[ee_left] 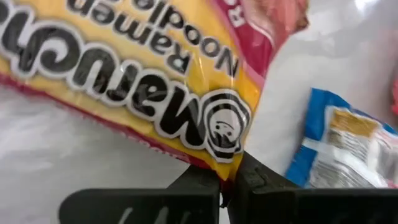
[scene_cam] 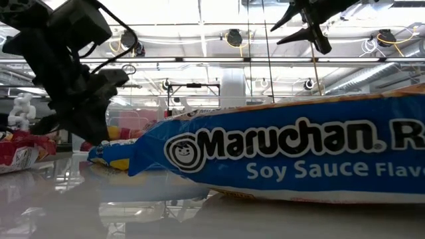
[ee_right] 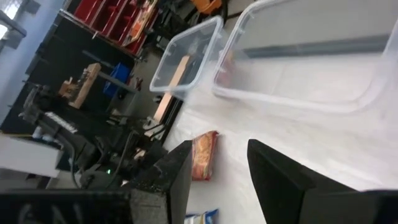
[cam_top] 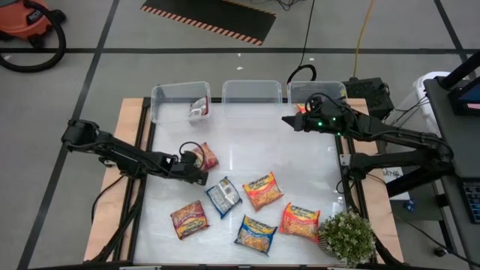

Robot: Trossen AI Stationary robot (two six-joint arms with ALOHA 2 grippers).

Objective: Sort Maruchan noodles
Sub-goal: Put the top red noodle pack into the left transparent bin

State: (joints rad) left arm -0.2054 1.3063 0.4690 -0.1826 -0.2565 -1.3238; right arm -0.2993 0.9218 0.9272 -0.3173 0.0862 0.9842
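Observation:
My left gripper is low over the table's middle left, shut on a dark red and yellow Maruchan packet. My right gripper is open and empty, held high near the right clear bin; it also shows in the low view. Several packets lie flat on the near half of the table: a red one, a blue and silver one, two orange ones and a blue one. One more packet lies in the left bin. My left gripper pinches the red and yellow packet by its edge, next to the printed face logo, between its two fingers. The fingers come steeply down from the table's left side. The packet stretches away ahead of the fingers; I cannot tell whether it rests on the table.
Three clear bins stand in a row along the far edge, the middle one between the other two. A small potted plant stands at the near right corner. The blue packet fills the front of the low view.

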